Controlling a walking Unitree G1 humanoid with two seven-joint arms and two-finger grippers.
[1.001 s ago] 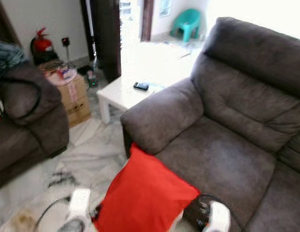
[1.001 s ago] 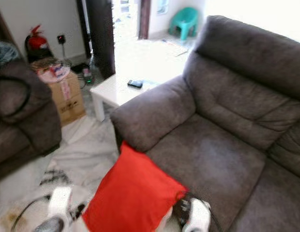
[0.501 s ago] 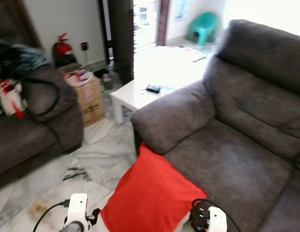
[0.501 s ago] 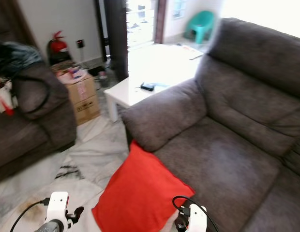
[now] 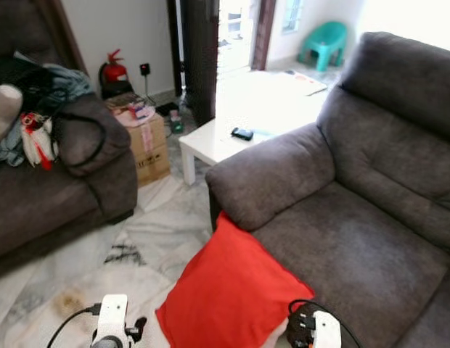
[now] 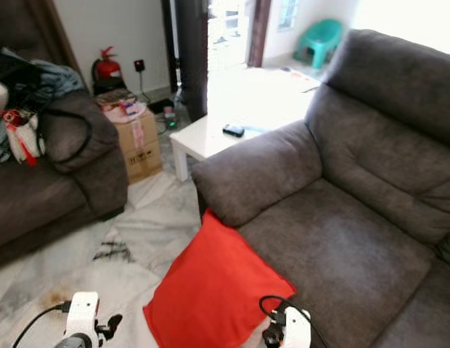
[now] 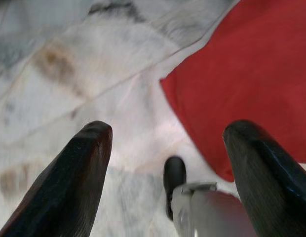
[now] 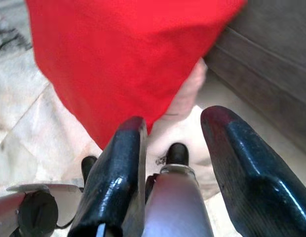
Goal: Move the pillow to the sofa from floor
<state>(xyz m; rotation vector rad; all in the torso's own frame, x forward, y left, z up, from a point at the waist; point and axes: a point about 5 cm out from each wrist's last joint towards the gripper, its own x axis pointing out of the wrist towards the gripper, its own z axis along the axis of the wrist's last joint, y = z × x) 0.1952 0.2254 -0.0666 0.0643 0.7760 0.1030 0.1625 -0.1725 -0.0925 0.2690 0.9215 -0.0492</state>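
A red pillow [image 5: 232, 290] stands on the marble floor, leaning against the front of the grey sofa [image 5: 356, 217] just below its armrest. My two white wrists show at the bottom edge on either side of the pillow. In the left wrist view my left gripper [image 7: 168, 131] is open over bare floor, with the pillow's corner [image 7: 251, 84] just beyond one finger. In the right wrist view my right gripper [image 8: 173, 121] is open, nothing between its fingers, and the pillow's lower edge [image 8: 118, 59] lies close ahead beside the sofa's base [image 8: 271, 64].
A white low table [image 5: 210, 145] with a black phone [image 5: 242, 133] stands past the armrest. A cardboard box [image 5: 149, 141] and a dark sofa [image 5: 58, 188] heaped with clothes and bags are on the left. The marble floor [image 5: 138, 239] lies between the two sofas.
The whole picture has slid to the right, so the camera has turned left and more of the dark sofa shows. The pillow still leans on the grey sofa. Both wrists sit about as high in view as before.
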